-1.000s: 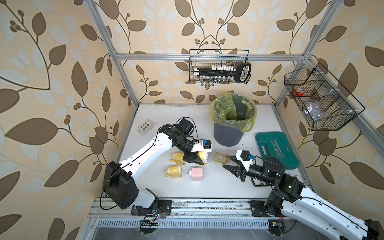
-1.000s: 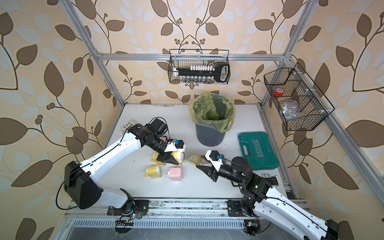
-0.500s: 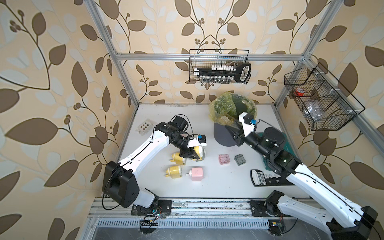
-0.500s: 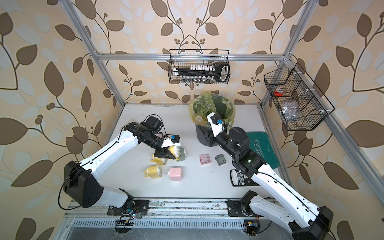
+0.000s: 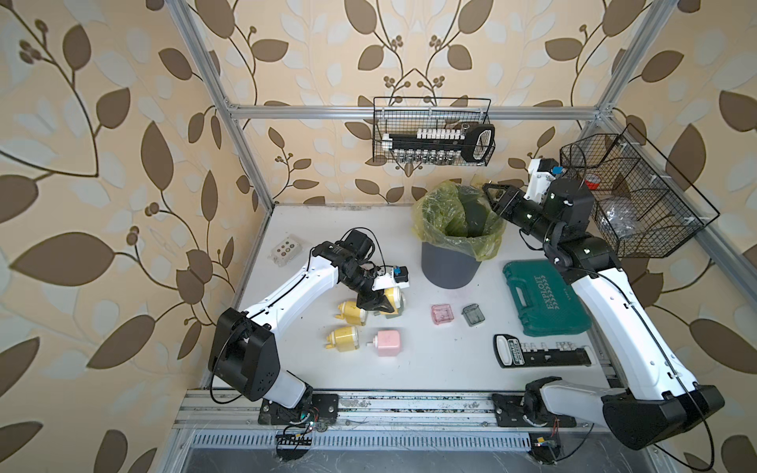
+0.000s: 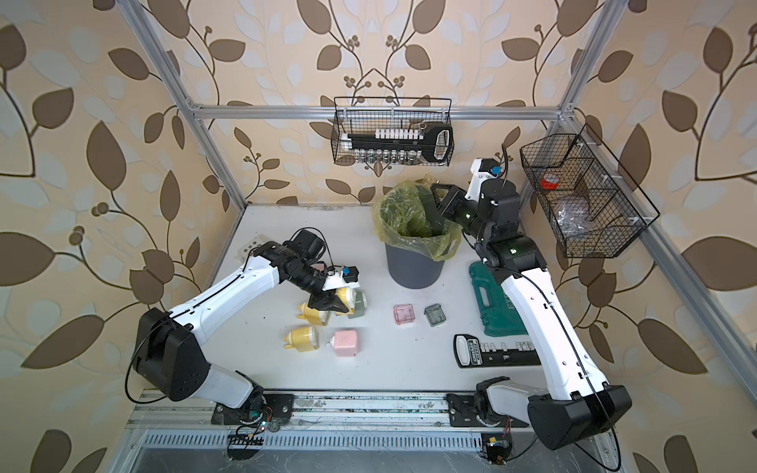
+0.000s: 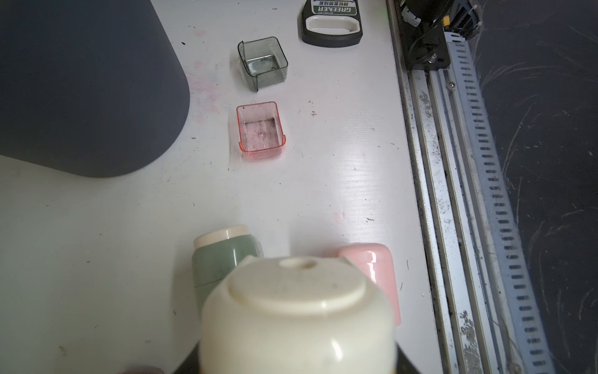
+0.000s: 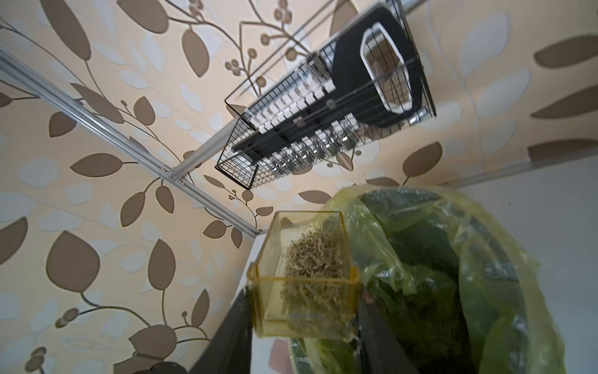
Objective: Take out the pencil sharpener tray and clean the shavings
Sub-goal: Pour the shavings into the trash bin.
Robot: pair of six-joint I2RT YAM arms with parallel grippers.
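A clear yellow pencil sharpener tray [image 8: 304, 285] is clamped in my right gripper [image 8: 302, 311], which is shut on it. Beige-brown shavings [image 8: 312, 259] lie heaped inside the tray. In both top views the tray [image 5: 477, 180] [image 6: 428, 180] hangs at the back right rim of the grey bin [image 5: 450, 266], beside its yellow-green bag [image 5: 434, 217]. My left gripper [image 5: 375, 305] is shut on a yellow and cream pencil sharpener [image 7: 297, 317], low over the table's left middle.
An empty pink tray [image 5: 442, 314] and a grey tray [image 5: 473, 314] lie in front of the bin. Two yellow sharpeners [image 5: 352, 313], a pink one [image 5: 387, 343] and a green one [image 7: 220, 259] crowd the left gripper. A green tool case [image 5: 545, 299] and a black socket holder [image 5: 540, 354] lie right.
My right arm has risen from the table in front of the bin to the bin's back right rim, carrying the yellow tray. The left gripper stays shut on its sharpener.
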